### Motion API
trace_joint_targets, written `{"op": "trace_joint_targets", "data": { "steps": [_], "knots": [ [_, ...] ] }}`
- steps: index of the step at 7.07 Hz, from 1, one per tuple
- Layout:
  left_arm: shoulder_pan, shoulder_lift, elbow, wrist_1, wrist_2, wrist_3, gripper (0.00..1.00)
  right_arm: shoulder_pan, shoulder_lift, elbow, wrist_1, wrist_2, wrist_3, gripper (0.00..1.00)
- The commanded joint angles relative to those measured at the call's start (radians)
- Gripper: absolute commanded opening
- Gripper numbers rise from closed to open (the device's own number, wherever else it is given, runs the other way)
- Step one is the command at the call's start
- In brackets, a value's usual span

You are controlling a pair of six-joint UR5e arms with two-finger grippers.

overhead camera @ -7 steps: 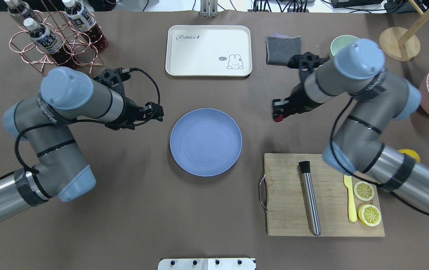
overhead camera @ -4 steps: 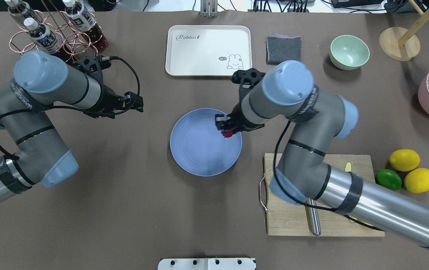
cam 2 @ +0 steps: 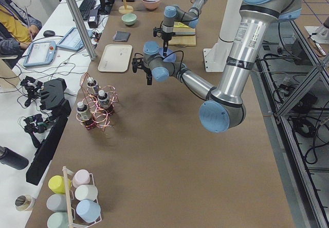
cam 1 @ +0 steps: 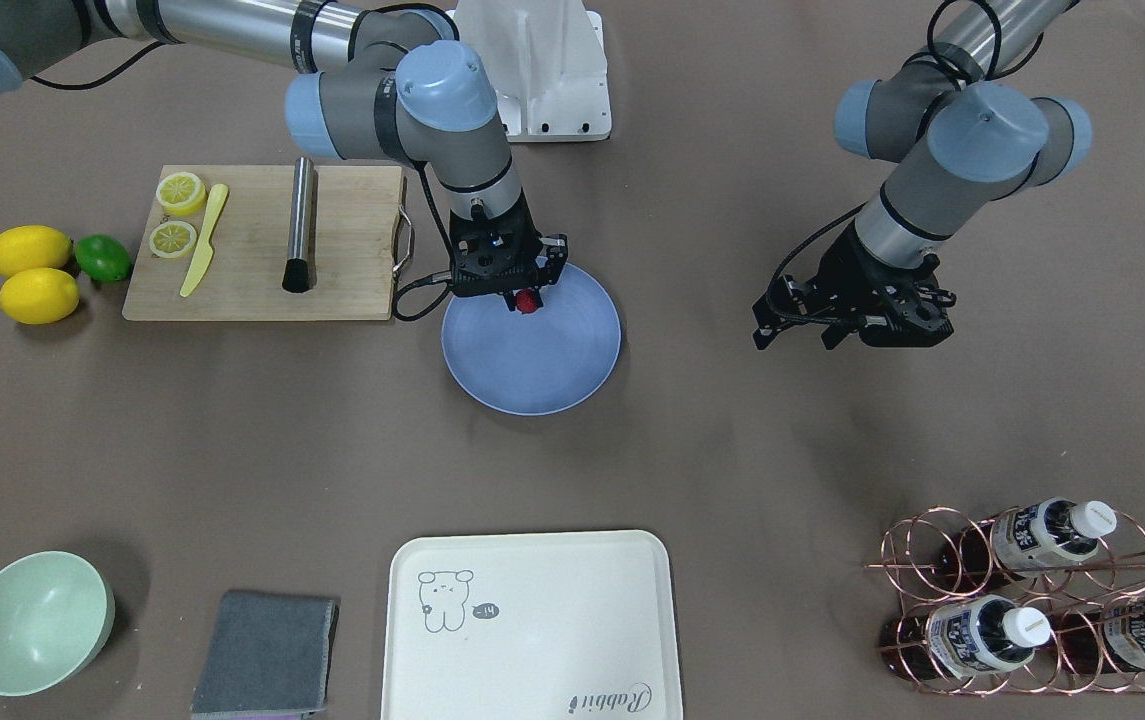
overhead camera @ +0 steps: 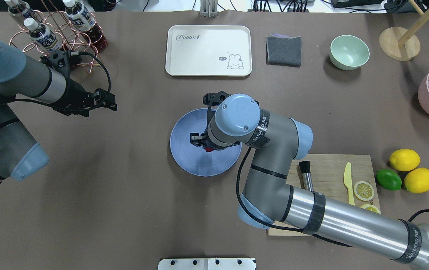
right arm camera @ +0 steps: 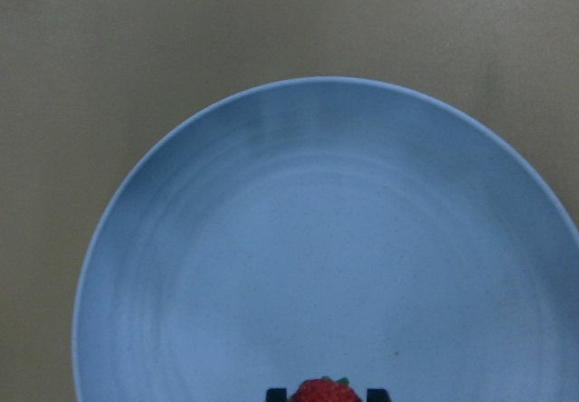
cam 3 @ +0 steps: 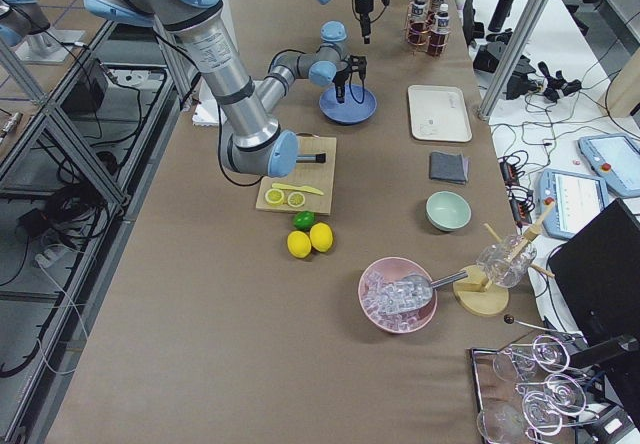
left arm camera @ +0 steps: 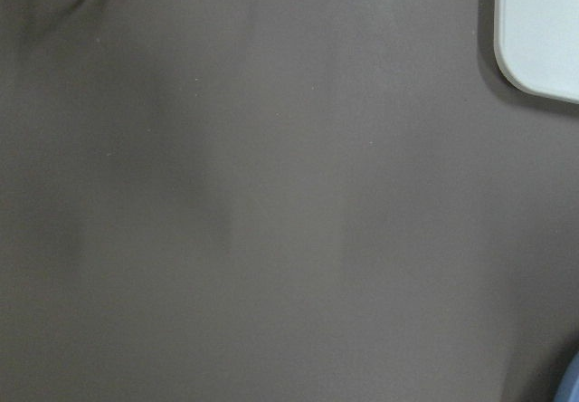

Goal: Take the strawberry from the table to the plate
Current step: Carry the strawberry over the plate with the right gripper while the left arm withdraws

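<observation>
At the far left of the overhead view, the left gripper (overhead camera: 110, 105) hangs idle above the bare table (overhead camera: 124, 195), well apart from the work; its jaws look apart, though its own wrist camera shows none of them. In the middle, the right gripper (cam 1: 524, 294) is clamped on the strawberry (cam 1: 527, 302) directly over the plate (overhead camera: 199, 167), on the half nearer the robot. By that, picking and carrying look done, and only letting go and pulling away remain. Whether the berry already touches the plate cannot be told: from overhead the wrist covers most of the claw, and the right wrist camera cuts the berry off at its bottom edge. Further right, the arm hides part of the cutting board (overhead camera: 330, 168).
</observation>
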Motion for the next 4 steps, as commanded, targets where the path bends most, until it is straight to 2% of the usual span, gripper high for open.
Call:
{"op": "trace_joint_targets", "data": {
  "steps": [1,3,4],
  "knots": [
    [-0.001,0.008,-0.010,0.000,0.000,-0.001,0.98,0.000,0.001,-0.033,0.022,-0.021,-0.004,0.00],
    [-0.001,0.012,-0.013,0.000,0.000,0.000,0.98,0.001,0.014,-0.088,0.089,-0.019,0.004,0.00],
    [0.001,0.012,-0.013,0.000,-0.002,0.000,0.98,0.001,0.012,-0.089,0.086,-0.019,0.004,0.82]
  ]
}}
